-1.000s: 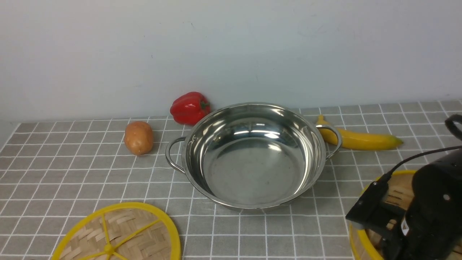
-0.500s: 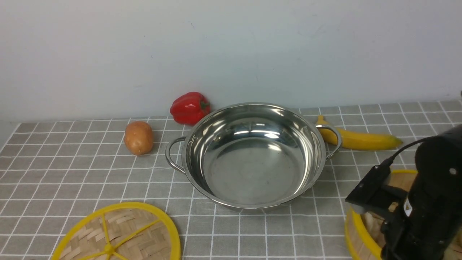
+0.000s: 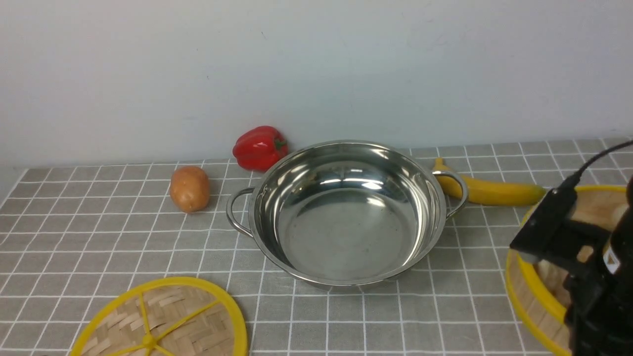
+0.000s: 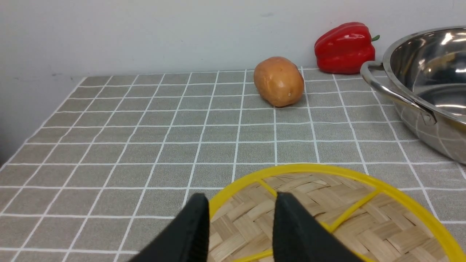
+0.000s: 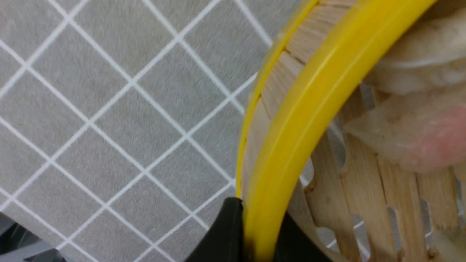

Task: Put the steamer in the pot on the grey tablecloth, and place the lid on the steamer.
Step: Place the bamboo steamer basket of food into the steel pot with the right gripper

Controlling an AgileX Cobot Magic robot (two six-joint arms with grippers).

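Observation:
The steamer (image 3: pixel 601 205), a bamboo basket with a yellow rim, is at the right edge of the front view, lifted off the grey tablecloth (image 3: pixel 99 232) and tilted. My right gripper (image 3: pixel 573 296) is shut on its rim (image 5: pixel 320 91), one finger on each side of the wall (image 5: pixel 256 222). Pale dumplings (image 5: pixel 418 120) lie inside on the slats. The steel pot (image 3: pixel 346 232) stands empty at the centre, left of the steamer. The woven lid (image 3: pixel 163 321) lies flat at the front left. My left gripper (image 4: pixel 240 203) is open and empty just above the lid (image 4: pixel 327 211).
A potato (image 3: pixel 190 188) and a red pepper (image 3: pixel 259 147) sit left of and behind the pot, near the wall. A banana (image 3: pixel 494 192) lies behind the pot's right handle, close to the steamer. The cloth ends at the left edge.
My right arm has risen and moved right with the steamer in its grip; the steamer has come up off the cloth and tilted. The pot, the lid and the left gripper have not moved.

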